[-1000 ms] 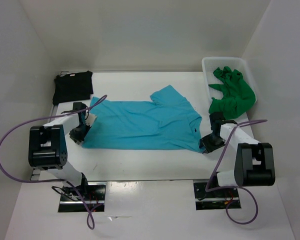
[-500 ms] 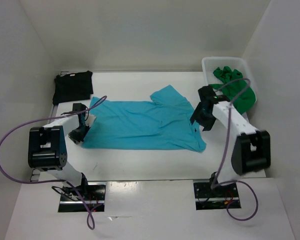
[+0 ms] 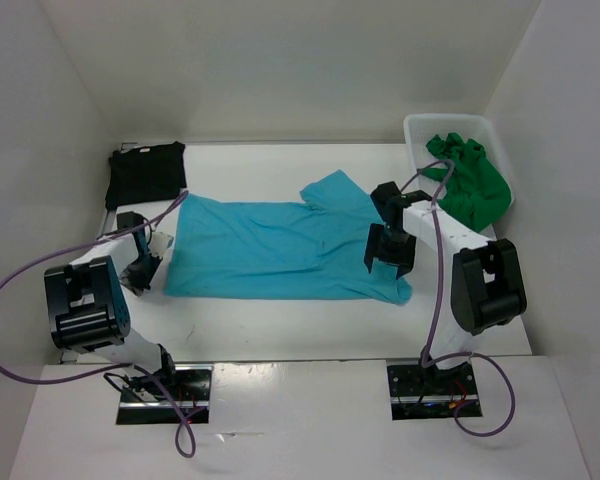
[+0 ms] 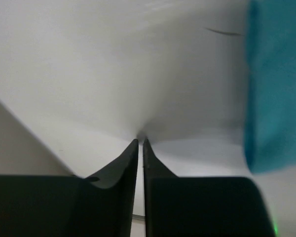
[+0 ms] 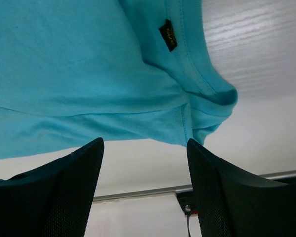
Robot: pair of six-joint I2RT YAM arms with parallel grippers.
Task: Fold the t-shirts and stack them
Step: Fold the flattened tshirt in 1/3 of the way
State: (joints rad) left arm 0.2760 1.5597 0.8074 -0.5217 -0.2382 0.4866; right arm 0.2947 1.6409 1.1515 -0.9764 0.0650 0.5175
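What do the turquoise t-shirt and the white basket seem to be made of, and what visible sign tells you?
The turquoise t-shirt: soft knit cloth, probably cotton jersey, matte; it shows stitched hems, soft folds and a sewn label. The basket: probably plastic, white, slightly translucent; its thin walls stand stiff with rounded corners.

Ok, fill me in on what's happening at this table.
Two robot arms are partway through folding t-shirts. The turquoise shirt lies spread flat mid-table. The right gripper hangs open above its right end, holding nothing. The left gripper is shut and empty over bare table just off the shirt's left edge. The black shirt sits folded at the far left corner; the green shirt is bunched in the white basket.
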